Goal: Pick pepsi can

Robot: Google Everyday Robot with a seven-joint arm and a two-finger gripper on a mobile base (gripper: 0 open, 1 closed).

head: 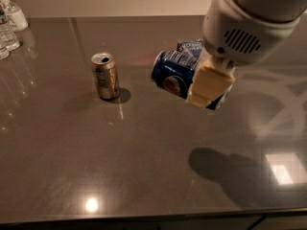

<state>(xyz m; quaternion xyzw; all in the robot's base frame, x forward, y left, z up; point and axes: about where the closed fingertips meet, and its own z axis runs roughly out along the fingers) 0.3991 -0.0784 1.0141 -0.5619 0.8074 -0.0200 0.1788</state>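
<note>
Camera view looks down on a dark, glossy bench (144, 147). At its far left edge stand clear plastic bottles (8, 31), and just behind them a small white-capped bottle (14, 14). Further right, a gold-brown can (105, 75) stands upright on the bench, its top opened, with a short shadow to its right. Well apart from it, right of centre, the pepsi can (173, 73) hangs in the air on its side, its silver end turned to the right and the round red-white-blue logo facing the camera. The claw (206, 87) is clamped on the can's right half: one pale beige finger (210, 83) lies flat across the front of the can, while the other finger is hidden behind it. Just behind the can's top edge a dark blue chip bag (190, 46) with white lettering peeks out, mostly covered. The white arm (249, 28) comes down from the upper right corner to the claw. The shadow (225, 169) of the arm and can falls on the bench below, apart from the can itself, showing that the can is clear of the surface.
</note>
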